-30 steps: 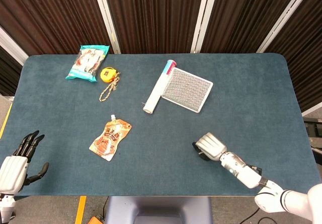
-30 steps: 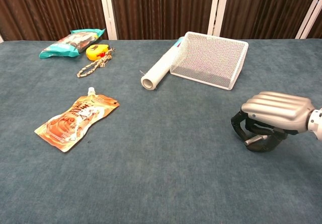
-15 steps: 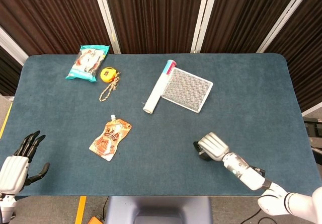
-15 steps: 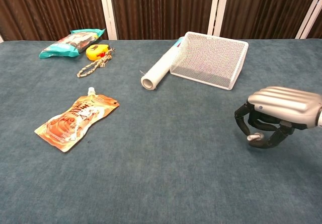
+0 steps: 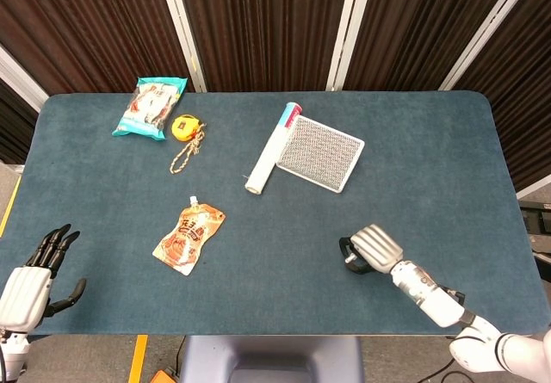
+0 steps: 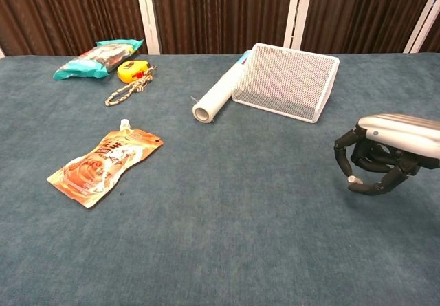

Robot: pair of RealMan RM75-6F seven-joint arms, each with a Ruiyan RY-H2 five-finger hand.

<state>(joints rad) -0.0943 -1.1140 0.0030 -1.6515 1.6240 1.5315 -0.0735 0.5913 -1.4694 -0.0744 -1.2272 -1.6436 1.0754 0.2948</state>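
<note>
— Silver-backed right hand (image 6: 385,156) hovers low over the near right of the table (image 5: 430,168), fingers curled under, a small whitish cylinder in them.
— Left hand (image 5: 34,281)?
— Over the near-left corner, fingers spread, empty.
— Nearest thing?
— White mesh basket (image 6: 289,80), farther back and leftward of the right hand, roll (image 6: 218,95) touching its left side, lying near-to-far.

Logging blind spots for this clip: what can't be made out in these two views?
- Right hand: curled fingers hide most of the small whitish cylinder they hold in the chest view; the head view shows only its back, hiding the palm.
- Left hand: over the table's near-left corner, wrist cut by the head view's corner; absent from the chest view.
- Basket: mesh blurs its inside.
- Pouch and snack bag: print too small.
</note>
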